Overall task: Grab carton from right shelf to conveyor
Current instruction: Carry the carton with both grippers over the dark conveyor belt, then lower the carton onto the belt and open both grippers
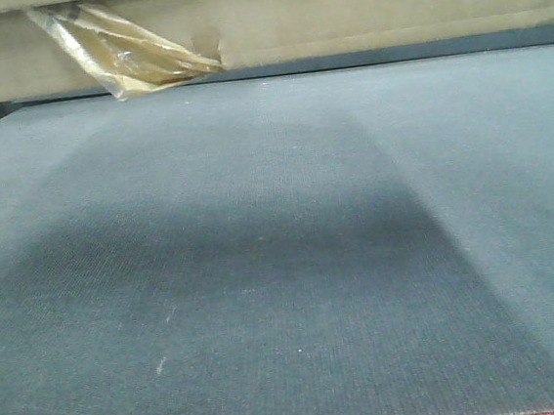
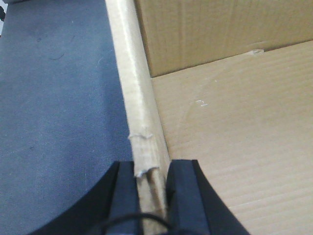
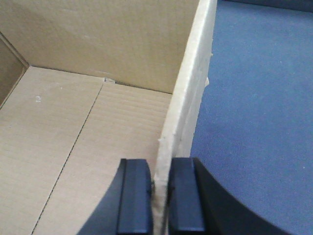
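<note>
The conveyor belt [image 1: 283,266], dark grey and finely woven with a red front edge, fills the front view. The open brown carton [image 1: 337,10] is held up in the air over the belt. The left end effector [image 2: 151,183] is clamped on the carton's left wall, with one black pad on each side of the dented top edge. The right end effector [image 3: 160,188] pinches the right wall in the same way. Crinkled, torn tape [image 1: 120,51] hangs from the bottom seam.
</note>
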Controlling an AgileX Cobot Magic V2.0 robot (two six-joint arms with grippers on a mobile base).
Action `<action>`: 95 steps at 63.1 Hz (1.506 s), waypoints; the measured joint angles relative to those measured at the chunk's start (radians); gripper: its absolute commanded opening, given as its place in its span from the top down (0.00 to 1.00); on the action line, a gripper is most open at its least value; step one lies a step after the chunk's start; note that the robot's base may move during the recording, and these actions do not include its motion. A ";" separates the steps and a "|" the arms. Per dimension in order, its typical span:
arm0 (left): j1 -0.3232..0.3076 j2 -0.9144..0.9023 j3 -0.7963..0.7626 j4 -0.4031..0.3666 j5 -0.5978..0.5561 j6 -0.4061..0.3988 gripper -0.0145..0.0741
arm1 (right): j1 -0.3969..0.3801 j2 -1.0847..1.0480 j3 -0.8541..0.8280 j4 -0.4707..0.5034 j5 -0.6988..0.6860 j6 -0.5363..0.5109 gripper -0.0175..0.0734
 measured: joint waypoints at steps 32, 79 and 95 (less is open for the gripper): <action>0.000 0.000 0.000 0.000 0.000 0.000 0.86 | 0.000 0.000 0.000 0.000 0.000 0.000 0.88; 0.000 0.000 0.000 0.000 -0.031 0.000 0.86 | 0.000 0.000 0.000 0.007 0.000 0.000 0.88; 0.063 0.046 0.000 -0.128 -0.096 0.004 0.86 | -0.030 0.041 0.000 -0.002 0.006 0.000 0.88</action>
